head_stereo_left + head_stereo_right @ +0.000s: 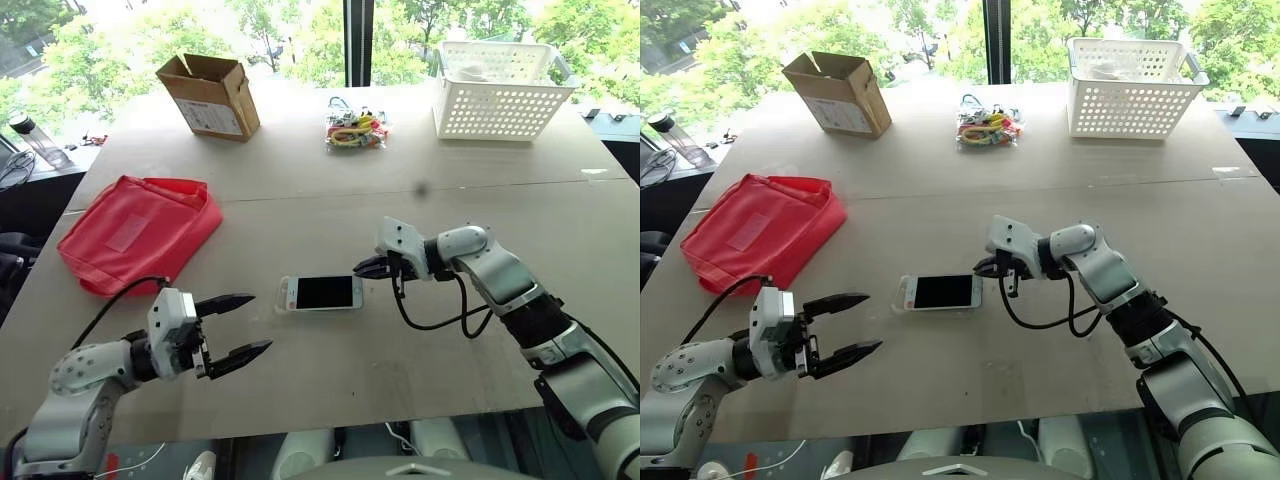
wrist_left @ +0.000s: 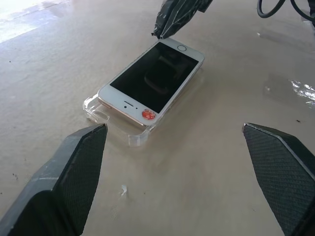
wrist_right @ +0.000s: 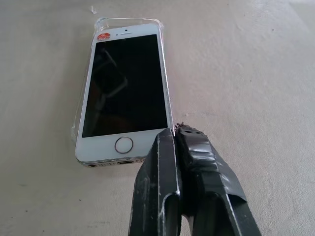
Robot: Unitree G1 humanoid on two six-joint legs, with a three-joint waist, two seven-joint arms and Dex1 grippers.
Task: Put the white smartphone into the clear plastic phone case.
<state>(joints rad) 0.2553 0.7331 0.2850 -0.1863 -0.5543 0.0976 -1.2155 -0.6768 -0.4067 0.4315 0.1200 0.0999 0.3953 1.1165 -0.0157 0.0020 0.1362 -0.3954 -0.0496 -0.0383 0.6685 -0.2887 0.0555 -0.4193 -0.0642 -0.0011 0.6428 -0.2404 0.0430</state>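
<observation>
most of the job looks done: phone (image 2: 152,81) lies on the case (image 2: 98,110), not fully seated; closed right gripper (image 3: 173,133) touches its home-button end, open left gripper (image 1: 243,325) waits near its other end.

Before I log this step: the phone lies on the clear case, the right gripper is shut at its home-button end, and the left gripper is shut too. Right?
Not quite: the left gripper is open, fingers spread, as the left eye view shows. The rest stands: white smartphone on clear case, right gripper shut.
</observation>
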